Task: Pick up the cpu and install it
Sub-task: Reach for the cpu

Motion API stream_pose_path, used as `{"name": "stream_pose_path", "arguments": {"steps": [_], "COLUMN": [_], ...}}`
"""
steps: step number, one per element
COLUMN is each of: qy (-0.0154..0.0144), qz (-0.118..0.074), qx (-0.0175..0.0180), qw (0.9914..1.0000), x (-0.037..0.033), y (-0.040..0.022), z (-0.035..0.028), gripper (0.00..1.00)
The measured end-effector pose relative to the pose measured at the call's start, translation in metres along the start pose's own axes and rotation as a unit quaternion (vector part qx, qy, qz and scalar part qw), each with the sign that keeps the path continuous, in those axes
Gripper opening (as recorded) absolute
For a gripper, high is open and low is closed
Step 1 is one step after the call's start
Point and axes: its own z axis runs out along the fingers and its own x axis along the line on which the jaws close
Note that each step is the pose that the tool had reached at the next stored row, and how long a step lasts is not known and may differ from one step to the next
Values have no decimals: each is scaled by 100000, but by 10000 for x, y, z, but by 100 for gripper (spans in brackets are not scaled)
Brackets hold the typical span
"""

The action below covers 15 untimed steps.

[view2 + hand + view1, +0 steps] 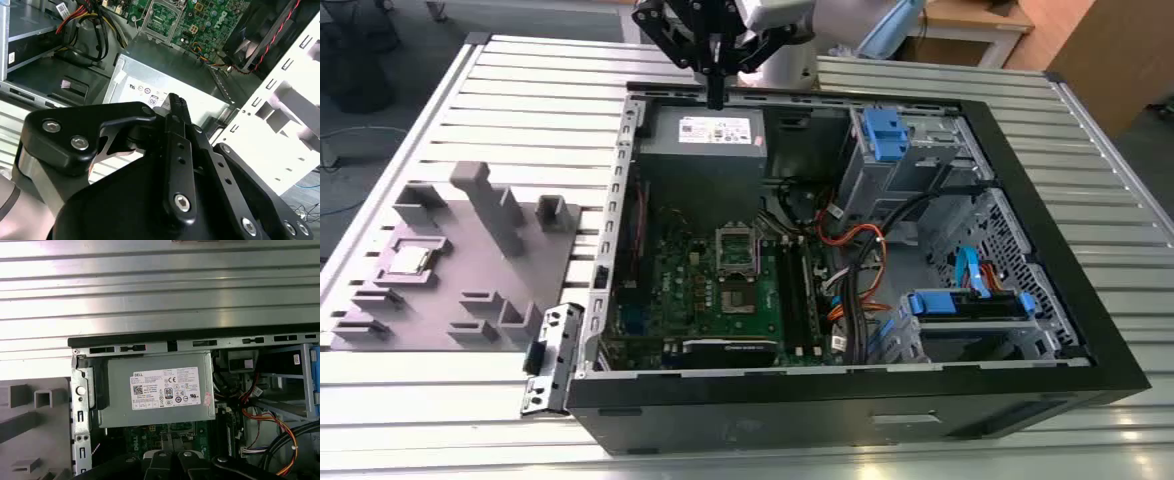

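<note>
Over the case's far wall: the gripper (716,97) hangs above the power supply (700,140), toward the bench's (520,90) far edge as the exterior view has it.
Gripper: fingers pressed together with nothing between them, so clenched and empty.
Cpu: the cpu (408,261) lies flat in a square recess of the grey tray (480,250), which sits by the bench's edge at the exterior view's left, well apart from the gripper.
Socket: the socket (738,253) sits on the green motherboard (680,285) inside the open case (854,400); it is a metal frame with a dark centre.
Step in hand: by my reading, the approach to the cpu, with the task barely begun.
Doing it well: this likely calls for parting the fingers well above the tray and coming down square over the chip, so the pads meet opposite edges of its rim. It also means clearing the tray's upright posts, since a tilted grasp could let the chip slip.
Exterior view: takes in cpu, tray, socket and gripper together, so the gap between them can be judged.
First wrist view: looks down on the power supply's label and the case rim, with a corner of the tray alongside.
Second wrist view: brings the gripper's black linkage close, its fingers meeting, with the socket beyond.
</note>
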Motion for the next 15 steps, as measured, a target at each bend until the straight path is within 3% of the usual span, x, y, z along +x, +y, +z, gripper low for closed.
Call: {"name": "stream_pose_path", "arguments": {"steps": [15], "qy": [2], "qz": [-2], "qx": [-1], "qw": [100000], "x": [48], "y": [-4], "z": [-1], "gripper": [11]}}
